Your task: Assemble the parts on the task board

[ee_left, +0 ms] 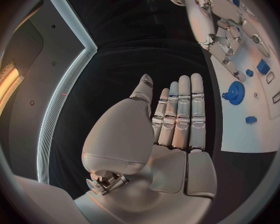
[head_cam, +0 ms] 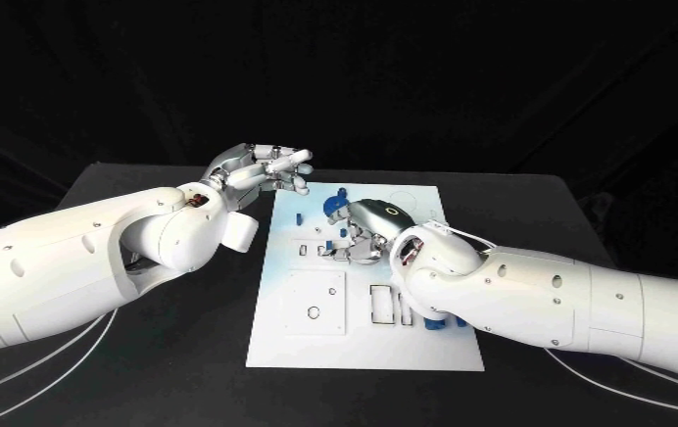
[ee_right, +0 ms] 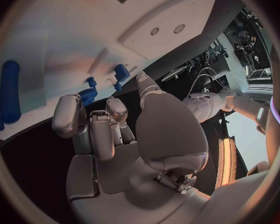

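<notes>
Now, gear [ee_left: 234, 91]: small, stiff, light; take it by the rim
left hand [head_cam: 265, 166]: fingers apart, empty
right hand [head_cam: 370, 226]: curled over board [head_cam: 318, 334], cannot tell whether it holds anything

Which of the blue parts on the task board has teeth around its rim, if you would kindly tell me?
The blue gear: round and toothed, whereas the small blue peg beside it is smooth.

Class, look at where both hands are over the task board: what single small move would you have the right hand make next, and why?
Probably lower the right hand a little onto the blue gear and close its fingers. It hovers over the task board holding nothing; the gear lies loose beside its fingertips. The left hand is open, off the board's far corner.
</notes>
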`<act>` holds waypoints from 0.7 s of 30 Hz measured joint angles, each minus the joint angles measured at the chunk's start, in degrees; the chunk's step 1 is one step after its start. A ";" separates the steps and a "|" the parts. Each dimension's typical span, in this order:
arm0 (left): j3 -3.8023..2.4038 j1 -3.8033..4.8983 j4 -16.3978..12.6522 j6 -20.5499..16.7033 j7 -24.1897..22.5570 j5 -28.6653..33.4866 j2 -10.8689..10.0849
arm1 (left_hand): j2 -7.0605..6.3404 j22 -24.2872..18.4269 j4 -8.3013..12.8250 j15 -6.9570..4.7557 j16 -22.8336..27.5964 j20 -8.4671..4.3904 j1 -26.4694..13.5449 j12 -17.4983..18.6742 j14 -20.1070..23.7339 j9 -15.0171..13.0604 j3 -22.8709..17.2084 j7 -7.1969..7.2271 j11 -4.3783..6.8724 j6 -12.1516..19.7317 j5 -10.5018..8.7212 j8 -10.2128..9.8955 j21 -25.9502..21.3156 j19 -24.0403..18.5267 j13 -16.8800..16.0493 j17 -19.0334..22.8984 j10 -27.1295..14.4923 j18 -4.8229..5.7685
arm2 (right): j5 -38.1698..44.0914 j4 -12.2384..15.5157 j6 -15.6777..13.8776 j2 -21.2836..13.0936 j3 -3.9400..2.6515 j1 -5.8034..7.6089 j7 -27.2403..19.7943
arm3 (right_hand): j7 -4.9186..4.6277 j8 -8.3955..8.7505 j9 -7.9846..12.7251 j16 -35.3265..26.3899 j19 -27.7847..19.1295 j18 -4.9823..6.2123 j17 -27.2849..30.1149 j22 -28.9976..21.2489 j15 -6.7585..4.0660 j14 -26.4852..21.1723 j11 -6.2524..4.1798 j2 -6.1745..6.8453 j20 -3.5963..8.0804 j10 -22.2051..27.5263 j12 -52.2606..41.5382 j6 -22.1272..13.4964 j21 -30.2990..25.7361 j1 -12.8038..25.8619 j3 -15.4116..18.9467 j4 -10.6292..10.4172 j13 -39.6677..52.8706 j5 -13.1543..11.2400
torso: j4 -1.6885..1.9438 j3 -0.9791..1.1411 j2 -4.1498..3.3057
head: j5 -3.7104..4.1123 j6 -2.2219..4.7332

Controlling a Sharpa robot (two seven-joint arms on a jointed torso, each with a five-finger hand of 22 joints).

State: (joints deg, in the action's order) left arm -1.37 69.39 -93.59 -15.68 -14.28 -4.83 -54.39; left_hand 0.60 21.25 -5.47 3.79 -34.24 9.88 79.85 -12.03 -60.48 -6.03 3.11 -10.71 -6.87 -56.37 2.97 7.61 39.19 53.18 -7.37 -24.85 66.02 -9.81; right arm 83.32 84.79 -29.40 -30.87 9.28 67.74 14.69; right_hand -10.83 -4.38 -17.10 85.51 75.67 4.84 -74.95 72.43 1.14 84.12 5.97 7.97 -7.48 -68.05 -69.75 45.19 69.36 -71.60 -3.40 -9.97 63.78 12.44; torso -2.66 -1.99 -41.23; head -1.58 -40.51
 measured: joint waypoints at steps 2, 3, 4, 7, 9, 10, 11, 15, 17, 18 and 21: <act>0.00 0.00 0.67 0.11 1.09 -1.09 0.18 | -0.33 0.42 -0.32 -0.66 -1.71 -0.62 -0.45 -1.07 -2.33 -0.21 0.64 0.60 0.65 -0.60 0.00 0.00 1.17 1.67 -0.67 -0.93 1.19 0.01 | -2.13 1.43 -1.84 -1.54 -0.01 0.55 -2.43 | -0.06 -0.49 0.16 -0.37 -0.92 0.00 0.00 -0.75 0.00 0.00 -0.03 -1.05 -0.07 0.21 0.00 -0.22 -1.07 -1.15 0.71 -0.71 -0.26 -0.45 | -0.03 0.03 0.11 | -0.06 0.08; 0.00 0.00 1.01 0.17 1.74 -1.73 0.31 | -0.41 0.75 -0.31 -1.03 -2.61 -0.94 -0.52 -1.57 -3.34 -0.32 0.97 0.80 0.87 -1.06 0.00 0.01 1.83 2.40 -1.02 -1.47 1.86 0.01 | -3.29 2.06 -2.47 -2.28 -0.04 0.84 -3.78 | 0.09 -0.95 0.16 -0.53 -1.30 0.00 0.00 -1.10 0.00 0.00 -0.04 -1.72 -0.07 0.63 0.00 0.01 -1.62 -1.83 0.71 -0.70 -0.46 -0.73 | -0.07 0.07 0.19 | -0.09 0.10; 0.01 0.00 1.51 0.26 2.71 -2.78 0.51 | -0.48 1.05 -0.31 -1.33 -3.51 -1.34 -0.59 -2.11 -4.27 -0.46 1.11 1.03 1.16 -1.64 0.00 0.34 2.45 2.97 -1.38 -2.03 2.55 0.01 | -5.11 2.90 -3.16 -3.37 -0.12 1.30 -5.83 | 0.12 -1.40 0.16 -0.63 -1.42 0.00 0.00 -1.38 0.00 0.00 -0.24 -2.32 0.04 0.82 0.12 0.61 -2.03 -2.64 0.67 -0.67 -0.66 -0.73 | -0.07 0.10 0.26 | -0.10 0.13; 0.01 0.01 3.03 0.80 5.64 -5.80 1.12 | -0.38 2.40 -0.78 -2.78 -7.54 -2.62 -1.28 -5.07 -7.61 -1.11 1.76 2.24 2.59 -3.67 0.00 1.62 5.13 5.56 -3.33 -4.46 5.78 0.01 | -10.21 4.64 -3.80 -6.21 -0.27 2.68 -10.80 | 0.52 -2.94 0.12 -1.54 -3.05 0.91 0.01 -2.89 0.00 0.00 -0.55 -4.03 0.08 2.15 1.13 2.66 -4.16 -5.21 -0.51 0.51 -1.78 0.14 | -0.16 0.21 0.60 | -0.10 0.17; 0.01 0.05 4.40 1.88 8.84 -8.81 1.74 | -0.38 3.53 -0.78 -3.69 -12.34 -3.60 -1.28 -7.38 -10.24 -1.62 1.89 3.15 3.52 -4.59 0.00 2.33 7.23 7.11 -5.01 -8.72 7.52 0.01 | -14.77 5.73 -3.67 -8.68 -0.35 3.86 -14.24 | 0.84 -3.84 0.04 -1.87 -3.25 0.91 0.01 -3.24 0.00 0.00 -0.95 -4.70 0.24 2.55 1.55 4.01 -4.70 -5.89 -0.83 0.83 -2.38 0.41 | -0.23 0.28 0.89 | -0.11 0.03; 0.01 0.11 5.04 2.71 10.57 -10.36 2.04 | -0.38 4.43 -0.83 -4.14 -17.85 -4.31 -1.28 -8.91 -12.79 -1.94 2.15 3.44 3.81 -4.88 0.00 2.48 8.80 8.01 -6.28 -14.60 7.99 0.01 | -16.90 6.17 -3.44 -9.90 -0.39 4.42 -15.54 | 0.99 -4.24 0.03 -1.87 -3.25 0.91 0.01 -3.18 0.00 0.00 -0.95 -4.84 0.24 2.55 1.55 4.56 -4.70 -6.03 -0.89 0.89 -2.37 0.55 | -0.26 0.31 1.01 | -0.11 -0.02; 0.01 0.26 5.81 3.99 12.99 -12.51 2.46 | -0.38 5.61 -0.88 -4.33 -23.30 -4.80 -1.28 -10.03 -15.11 -2.18 2.49 3.44 4.01 -4.88 0.00 2.48 10.37 8.75 -7.37 -20.90 7.76 0.01 | -19.69 6.54 -3.08 -11.46 -0.47 5.07 -17.04 | 1.24 -4.51 0.03 -1.87 -3.25 0.92 0.01 -3.09 0.00 0.00 -0.95 -4.91 0.24 2.55 1.56 4.99 -4.70 -6.10 -0.89 0.89 -2.33 0.85 | -0.31 0.35 1.13 | -0.12 -0.10; 0.02 1.21 7.77 8.58 20.79 -20.35 4.35 | -0.23 17.76 -1.28 -4.83 -39.14 -5.52 -2.03 -15.39 -21.38 -3.42 3.98 3.45 4.22 -4.02 0.00 3.39 20.36 14.39 -12.39 -40.69 4.89 0.75 | -28.00 7.56 -1.52 -16.03 -0.59 6.41 -20.23 | 1.51 -5.02 0.08 -1.80 -2.80 0.91 0.01 -2.46 -0.22 -0.22 -1.37 -4.91 0.69 1.28 0.65 5.68 -4.18 -6.10 -0.89 0.89 -1.39 1.31 | -0.49 0.47 1.78 | -0.24 -0.55; 0.01 1.55 8.44 10.45 23.98 -24.06 5.31 | 0.47 25.31 -1.97 -5.34 -45.05 -6.07 -2.72 -19.70 -23.11 -4.60 4.62 3.69 4.83 -4.26 0.00 4.81 26.00 17.98 -15.98 -48.10 3.83 1.41 | -31.26 7.89 -0.74 -17.86 -0.65 6.79 -21.08 | 1.58 -5.12 0.26 -1.41 -2.59 0.91 0.01 -2.04 -0.45 0.01 -1.49 -4.91 0.88 0.55 0.12 5.75 -3.67 -6.10 -0.89 0.89 -0.82 1.93 | -0.55 0.50 2.01 | -0.34 -0.73; 0.01 1.69 8.74 11.26 25.39 -25.83 5.75 | 0.99 29.25 -2.57 -5.55 -47.61 -6.29 -3.24 -21.79 -23.31 -5.16 4.57 3.96 5.02 -4.53 0.00 5.50 28.64 19.78 -17.65 -49.45 3.46 2.40 | -32.71 7.93 -0.40 -18.62 -0.69 6.95 -21.37 | 1.78 -5.12 0.38 -1.41 -2.24 0.91 0.01 -1.91 -0.45 0.01 -1.67 -4.91 0.96 0.37 0.07 5.94 -3.63 -6.10 -0.87 0.91 -0.71 2.51 | -0.59 0.53 2.11 | -0.40 -0.77; 0.05 2.35 9.90 13.40 29.44 -31.03 7.18 | 1.91 34.90 -3.71 -5.63 -50.07 -6.79 -4.15 -25.61 -23.40 -6.03 4.72 4.59 5.27 -3.90 0.00 6.38 32.31 23.05 -20.67 -50.05 2.76 2.70 | -36.63 7.84 0.50 -20.37 -0.79 7.32 -21.99 | 1.78 -5.12 0.46 -1.41 -2.08 0.90 0.01 -1.86 -0.64 -0.19 -1.67 -4.91 0.96 0.37 0.07 5.94 -3.62 -6.10 -0.73 1.05 -0.70 2.85 | -0.68 0.66 2.41 | -0.58 -1.03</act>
State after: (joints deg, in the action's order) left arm -1.32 71.74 -83.69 -2.29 15.16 -35.86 -47.21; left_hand 2.51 56.15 -9.18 -1.85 -84.30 3.09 75.70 -37.64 -83.88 -12.05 7.83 -6.12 -1.60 -60.27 2.97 13.99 71.51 76.23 -28.04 -74.90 68.79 -7.11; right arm 46.69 92.63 -28.90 -51.24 8.49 75.06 -7.30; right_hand -9.05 -9.50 -16.64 84.11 73.59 5.75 -74.93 70.57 0.49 83.93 4.30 3.06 -6.52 -67.68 -69.69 51.13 65.74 -77.70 -4.13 -8.91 63.08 15.28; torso -3.35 -1.32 -38.83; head -2.16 -41.54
